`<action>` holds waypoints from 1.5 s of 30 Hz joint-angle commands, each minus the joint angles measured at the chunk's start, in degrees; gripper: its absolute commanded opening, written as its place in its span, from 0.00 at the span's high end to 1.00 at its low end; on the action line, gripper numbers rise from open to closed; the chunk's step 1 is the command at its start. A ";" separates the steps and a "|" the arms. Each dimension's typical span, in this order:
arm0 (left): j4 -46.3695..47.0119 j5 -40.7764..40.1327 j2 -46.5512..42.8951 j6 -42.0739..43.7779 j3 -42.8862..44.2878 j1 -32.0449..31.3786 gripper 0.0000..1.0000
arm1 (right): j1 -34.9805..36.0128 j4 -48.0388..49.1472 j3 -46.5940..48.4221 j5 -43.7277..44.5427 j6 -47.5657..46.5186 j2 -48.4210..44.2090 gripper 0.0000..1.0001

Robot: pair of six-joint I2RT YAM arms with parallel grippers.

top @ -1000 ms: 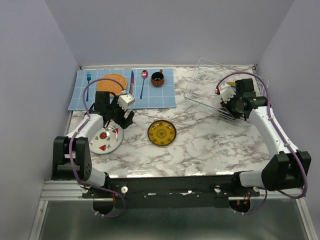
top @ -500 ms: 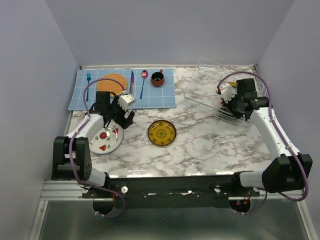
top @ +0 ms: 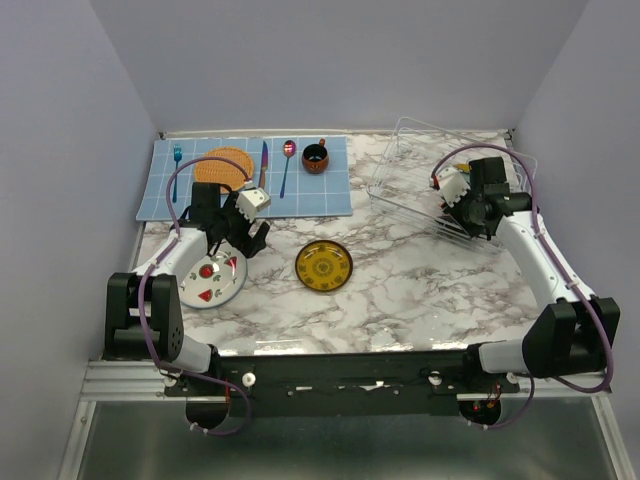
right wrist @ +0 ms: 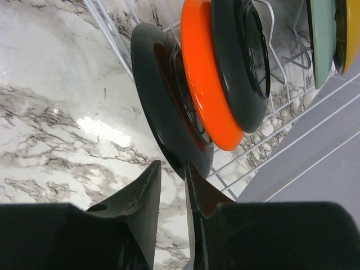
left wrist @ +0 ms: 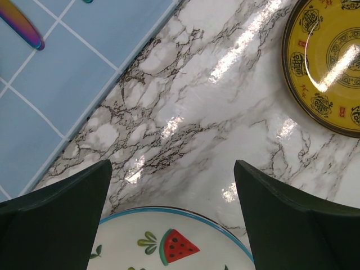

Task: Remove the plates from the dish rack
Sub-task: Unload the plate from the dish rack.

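The white wire dish rack (top: 400,170) stands at the back right. In the right wrist view it holds a glossy black plate (right wrist: 163,101), an orange-red plate (right wrist: 202,84), another black plate (right wrist: 242,62) and more behind, all on edge. My right gripper (top: 455,205) is at the rack's near side. Its jaws (right wrist: 172,163) are nearly together, with the first black plate's lower rim between the tips. My left gripper (top: 250,238) is open and empty (left wrist: 171,163), just above the far edge of the white plate with red wedges (top: 211,279) (left wrist: 169,242). The mustard-yellow plate (top: 323,266) (left wrist: 332,62) lies flat mid-table.
A blue tiled mat (top: 250,195) at the back left carries an orange woven disc (top: 225,168), a fork (top: 177,158), a knife (top: 264,165), a spoon (top: 287,160) and a dark cup (top: 315,158). Walls close the table on three sides.
My right gripper has shifted slightly. The left arm and both plates on the table have not moved.
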 commanded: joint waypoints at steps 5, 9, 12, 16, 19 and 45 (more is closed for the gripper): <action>0.02 -0.92 -0.51 1.08 -0.36 -0.38 0.01 | 0.30 3.64 -2.41 1.83 -0.51 1.74 0.69; 0.02 -1.27 -0.51 1.25 -0.54 -0.38 0.01 | 0.30 4.17 -2.50 2.01 -0.42 2.18 0.69; 0.02 -1.18 -0.60 1.26 -0.45 -0.38 0.01 | 0.22 4.35 -2.32 2.01 -0.42 2.53 0.69; 0.02 -0.92 -0.51 1.25 -0.72 -0.38 0.01 | 0.22 4.87 -2.41 2.45 -0.68 3.23 0.69; 0.02 -0.92 -0.69 1.26 -0.81 -0.38 0.01 | 0.30 5.31 -2.58 2.71 -0.77 3.76 0.69; -0.07 -0.66 -1.83 1.52 -1.68 -0.38 0.01 | 0.30 3.91 -2.59 4.03 -0.95 2.01 0.98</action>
